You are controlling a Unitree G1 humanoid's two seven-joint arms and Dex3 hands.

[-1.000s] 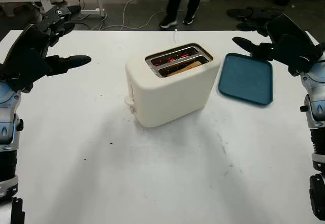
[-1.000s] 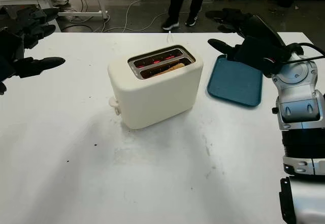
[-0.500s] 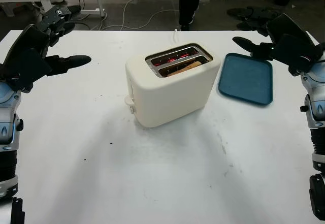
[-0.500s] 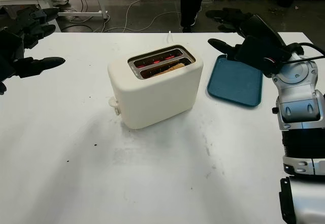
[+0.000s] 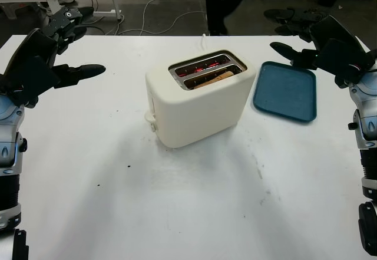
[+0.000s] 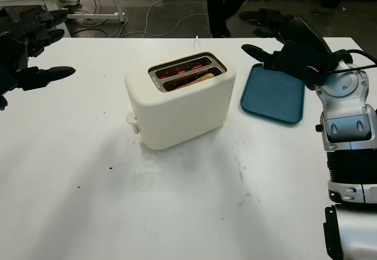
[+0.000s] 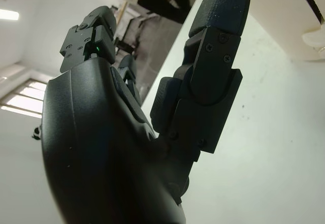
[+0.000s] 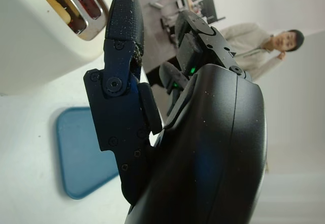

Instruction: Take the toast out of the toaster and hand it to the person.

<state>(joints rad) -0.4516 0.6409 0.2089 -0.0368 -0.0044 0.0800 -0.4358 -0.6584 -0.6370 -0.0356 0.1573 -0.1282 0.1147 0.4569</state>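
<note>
While the toast (image 5: pixel 215 79) sits low in the near slot of the cream toaster (image 5: pixel 197 98) at mid-table, nothing has been lifted. Far slot: elements glowing red. Left hand (image 5: pixel 36 59): raised above the table's left edge, holding nothing, fingers extended, well apart from the toaster. Right hand (image 5: pixel 327 43): raised over the far corner of the blue tray (image 5: pixel 285 92), holding nothing, fingers extended. Person (image 5: pixel 225 0): standing beyond the far table edge. Step in hand, as judged: waiting for the slice to pop up. Recommended handling: bring the right hand down from above, pinch only the toast's exposed top edge, avoid the hot slot walls, draw straight up; steady the toaster body if it shifts.
</note>
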